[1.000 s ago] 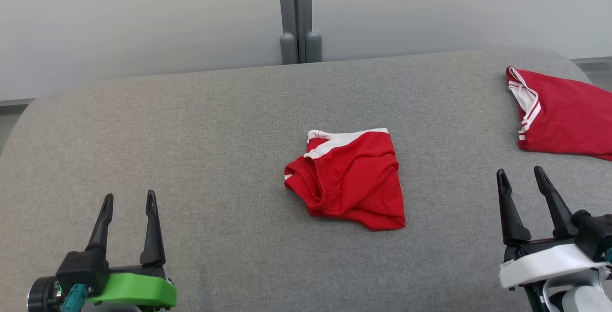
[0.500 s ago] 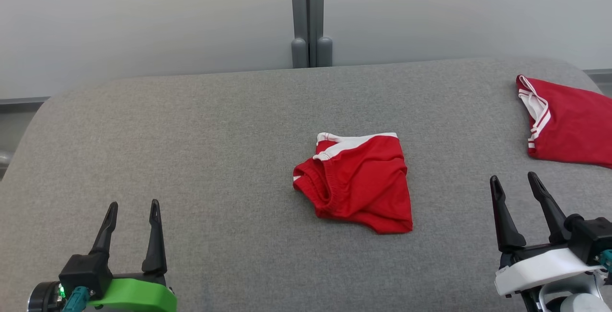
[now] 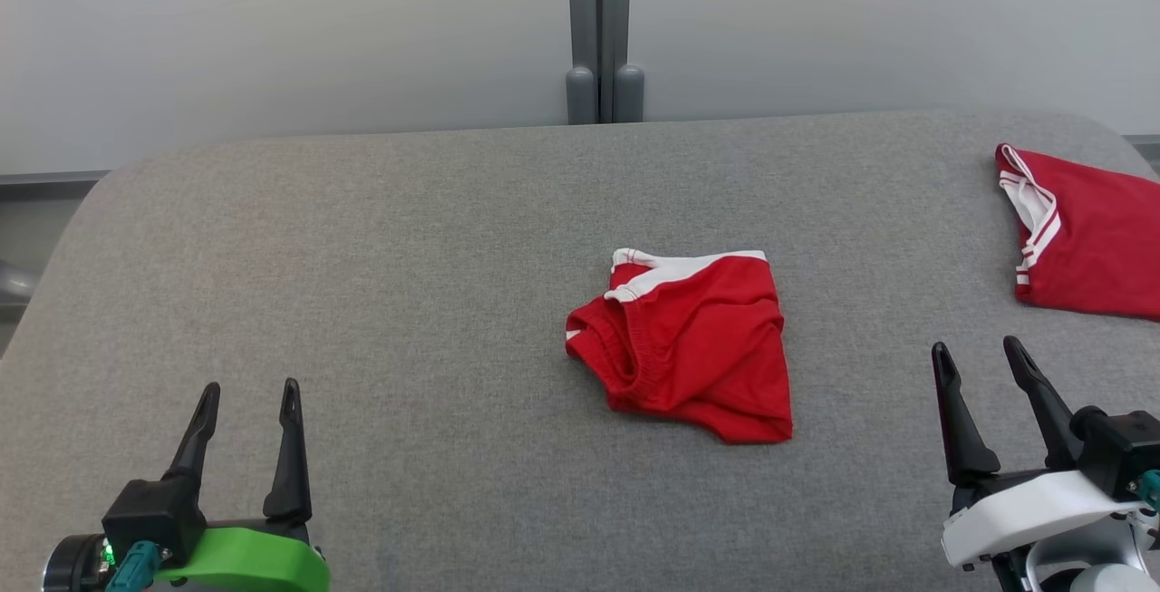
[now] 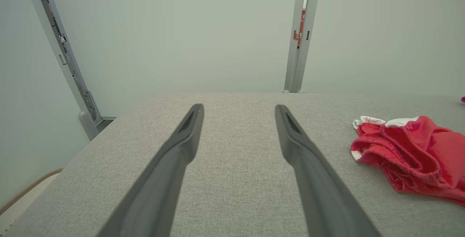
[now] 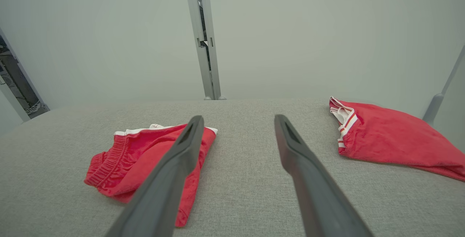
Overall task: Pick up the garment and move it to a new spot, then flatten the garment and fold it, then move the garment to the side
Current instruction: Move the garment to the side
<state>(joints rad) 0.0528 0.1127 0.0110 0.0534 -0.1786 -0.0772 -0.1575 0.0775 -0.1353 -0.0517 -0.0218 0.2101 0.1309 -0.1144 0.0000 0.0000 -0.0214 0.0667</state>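
Two grippers sit nearest: left gripper [image 3: 250, 386] and right gripper [image 3: 977, 346], each with fingers spread apart, holding nothing. Beyond and between them, one crumpled red garment [image 3: 693, 347] lies mid-table on the grey surface [image 3: 362, 257]. Farther right lies a second red garment [image 3: 1087, 247].
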